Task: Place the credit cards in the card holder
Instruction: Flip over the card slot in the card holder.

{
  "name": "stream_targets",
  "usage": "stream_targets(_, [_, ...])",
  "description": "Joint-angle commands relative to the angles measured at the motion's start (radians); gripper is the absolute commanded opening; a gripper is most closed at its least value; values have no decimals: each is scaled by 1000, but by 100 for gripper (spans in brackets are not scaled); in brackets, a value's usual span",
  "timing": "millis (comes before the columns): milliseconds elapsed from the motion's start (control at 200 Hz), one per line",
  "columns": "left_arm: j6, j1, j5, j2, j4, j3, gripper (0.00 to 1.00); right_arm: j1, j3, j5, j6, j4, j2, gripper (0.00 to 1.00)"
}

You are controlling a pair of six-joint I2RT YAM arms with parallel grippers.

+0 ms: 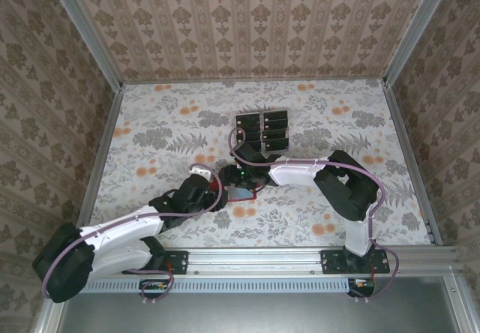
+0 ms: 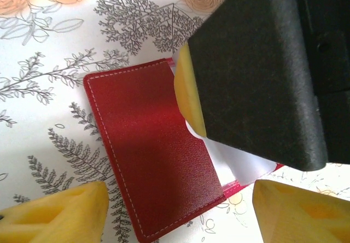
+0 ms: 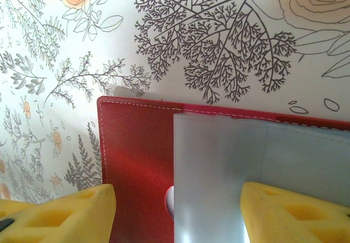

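Two robot arms meet over a red wallet [image 1: 241, 193] at the middle of a flower-patterned table [image 1: 315, 205], seen from above. The left gripper [image 1: 219, 196] reaches in from the near left and the right gripper [image 1: 234, 177] from the right, their tips close together above the wallet. Just behind them, near the middle of the table, a block of black cards [image 1: 262, 130] stands in tidy rows, close to the right gripper. What holds them upright is too small to make out.

From the left wrist, the wallet [image 2: 153, 155] lies flat on the cloth with its stitched red cover up, and a pale grey flap [image 2: 240, 166] shows at its right edge. The left gripper [image 2: 180, 213] is open, its yellow pads [image 2: 54, 215] wide apart on either side of the wallet's near end and clamped on nothing. A black finger [image 2: 251, 73] of the right gripper comes down from the upper right, its yellow pad at the edge of the cover where the flap begins.

From the right wrist, the wallet [image 3: 136, 155] lies across the lower half of the picture, with the grey flap [image 3: 219, 172] over its red surface. The right gripper [image 3: 178, 215] has its jaws apart and not closed on the flap: the right pad [image 3: 295, 210] sits over the flap, while the left pad [image 3: 54, 215] stands clear of it beside the red edge
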Motion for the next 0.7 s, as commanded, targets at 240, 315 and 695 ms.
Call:
stream_targets(240, [-7,-47,-24,131,106,70,73,4,-29,-30,21,-21,39,65])
stream_targets(315, [-10,-54,-26,149,123,72,73,3,-34,-30,23,-17,37,65])
stream_targets(695, [-41,-71,-106,259,110,92,72,0,-36,-42,26,-10,20,65])
